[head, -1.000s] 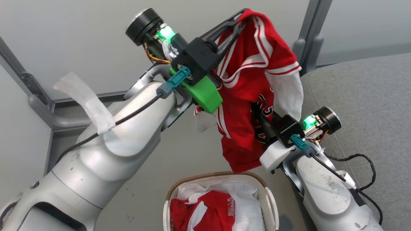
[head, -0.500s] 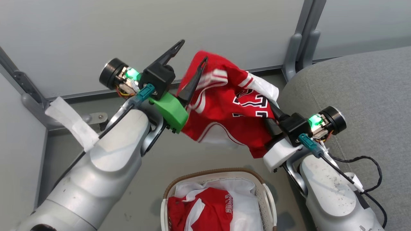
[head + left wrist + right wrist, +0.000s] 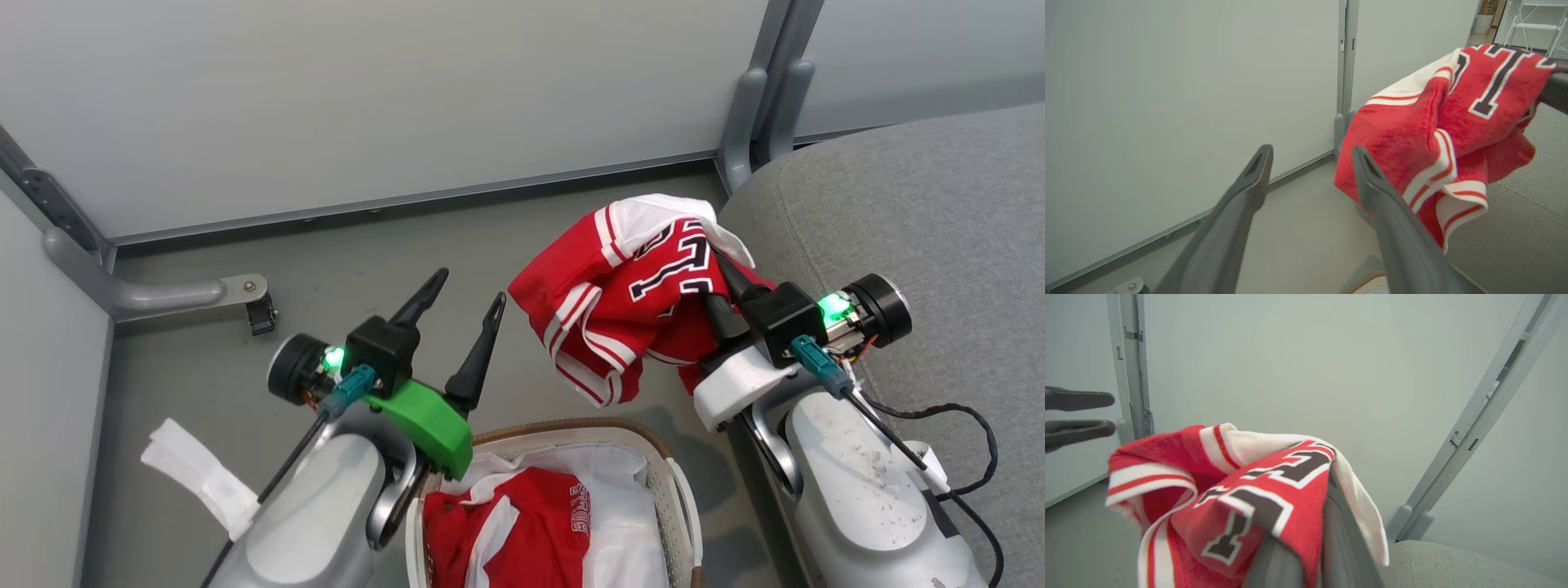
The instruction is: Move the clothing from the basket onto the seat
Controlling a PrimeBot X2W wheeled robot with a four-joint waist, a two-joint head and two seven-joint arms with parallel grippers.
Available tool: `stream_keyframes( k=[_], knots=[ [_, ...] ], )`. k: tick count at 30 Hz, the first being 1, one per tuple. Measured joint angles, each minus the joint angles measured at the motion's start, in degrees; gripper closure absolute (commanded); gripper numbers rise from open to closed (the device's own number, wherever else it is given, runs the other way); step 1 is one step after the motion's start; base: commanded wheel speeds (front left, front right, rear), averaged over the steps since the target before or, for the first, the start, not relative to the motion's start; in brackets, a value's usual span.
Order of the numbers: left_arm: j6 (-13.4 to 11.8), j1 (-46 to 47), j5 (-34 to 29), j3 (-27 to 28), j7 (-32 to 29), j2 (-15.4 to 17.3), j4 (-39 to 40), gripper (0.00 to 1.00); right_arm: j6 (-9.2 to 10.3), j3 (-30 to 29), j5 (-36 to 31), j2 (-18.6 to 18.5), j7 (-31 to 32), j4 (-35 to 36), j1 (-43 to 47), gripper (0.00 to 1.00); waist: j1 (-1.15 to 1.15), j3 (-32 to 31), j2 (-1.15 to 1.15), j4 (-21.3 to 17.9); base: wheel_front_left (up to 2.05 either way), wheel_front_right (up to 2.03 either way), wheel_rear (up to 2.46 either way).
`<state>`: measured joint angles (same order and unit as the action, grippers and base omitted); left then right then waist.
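A red jersey point(image 3: 620, 302) with white trim and black letters hangs in the air from my right gripper point(image 3: 722, 282), which is shut on it beside the grey seat point(image 3: 914, 212). The right wrist view has the cloth point(image 3: 1241, 490) draped over my right gripper point(image 3: 1314, 522), hiding its fingertips. My left gripper point(image 3: 470, 287) stands open with nothing in it, left of the jersey and above the basket point(image 3: 682, 506). From the left wrist, the jersey point(image 3: 1433, 122) hangs just right of my open left gripper point(image 3: 1311, 150). More red clothing point(image 3: 522, 531) lies in the basket on its white lining.
Grey partition panels close off the back, with a metal post point(image 3: 751, 98) at the seat's corner and a bracket foot point(image 3: 245, 290) on the floor at left. A black cable point(image 3: 963, 416) trails from my right arm over the seat. White tape point(image 3: 196, 482) flaps on my left forearm.
My left gripper has opened, let go of the jersey and dropped down towards the basket. The jersey now hangs from the right gripper alone, lower and closer to the seat.
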<state>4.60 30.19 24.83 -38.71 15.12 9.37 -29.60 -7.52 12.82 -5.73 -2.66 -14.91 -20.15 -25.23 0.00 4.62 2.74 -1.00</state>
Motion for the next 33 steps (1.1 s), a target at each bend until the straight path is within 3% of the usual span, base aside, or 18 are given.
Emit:
stream_keyframes(
  k=[8, 21, 28, 33],
  knots=[
    [1.45, -7.42, -2.41, 2.80, 0.00, -1.69, 1.42, 0.00, 0.00, -0.92, -0.91, 0.00, 0.00, -0.04, 0.97, 1.00, 0.00, 0.36, 0.00, -0.03, 0.00, 0.00, 0.00],
    [2.52, -10.50, -6.13, 6.34, 0.01, -3.16, 4.53, 0.00, -0.01, -2.12, -0.80, 0.03, 0.00, -0.16, 1.27, 1.00, 0.00, 0.90, 0.00, -1.91, 0.00, 0.00, 0.00],
    [2.71, -11.11, -7.44, 6.16, 0.01, -3.02, 6.65, 0.00, -0.02, -3.42, 0.10, 0.02, 0.00, 0.86, 0.25, 1.00, 0.00, 2.14, 0.00, -7.57, 0.00, 0.00, 0.00],
    [2.78, -10.31, -7.77, 5.53, 0.01, -2.56, 7.14, 0.00, -0.01, -5.82, -0.02, -0.02, 0.00, 1.29, 0.25, 1.00, 0.00, 3.73, 0.00, -14.41, 0.00, 0.00, 0.00]
  ],
)
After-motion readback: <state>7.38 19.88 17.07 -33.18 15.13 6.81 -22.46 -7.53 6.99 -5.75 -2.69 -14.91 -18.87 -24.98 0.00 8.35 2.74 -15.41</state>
